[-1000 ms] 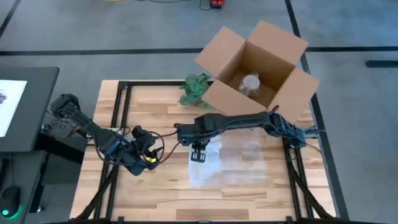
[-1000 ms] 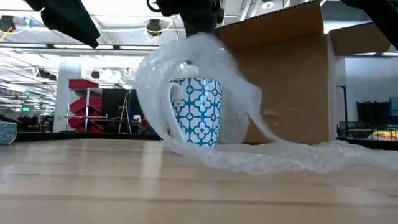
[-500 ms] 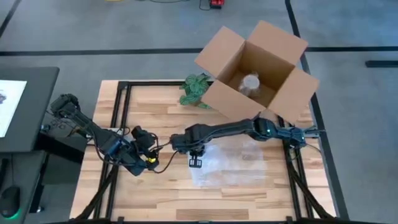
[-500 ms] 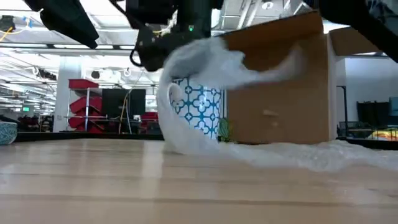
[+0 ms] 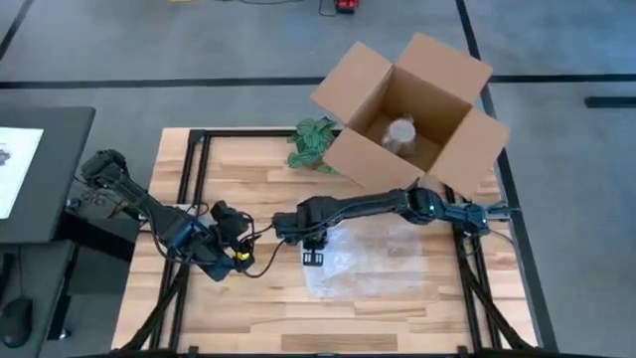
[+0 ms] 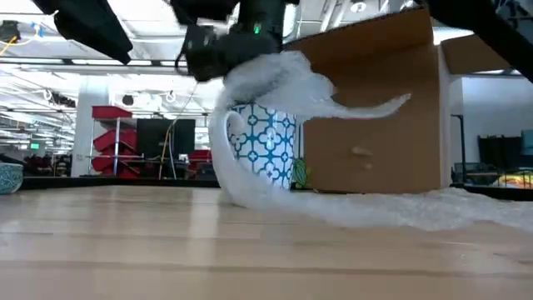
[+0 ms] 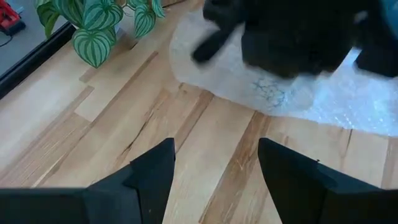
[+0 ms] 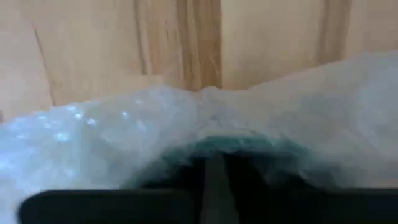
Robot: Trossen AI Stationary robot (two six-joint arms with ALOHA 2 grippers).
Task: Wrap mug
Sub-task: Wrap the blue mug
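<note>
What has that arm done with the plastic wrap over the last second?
The right tool has dragged the bubble wrap up and over the top of the mug, moving toward the left arm's side; the wrap that earlier ballooned around the mug now drapes across its top. The left tool, the cardboard box and the plant stayed put.

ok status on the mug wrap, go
Right hand shut on wrap, pulling it over mug. Left hand open, waiting beside it. Mug upright, partly covered. Box behind, nothing in the way.
</note>
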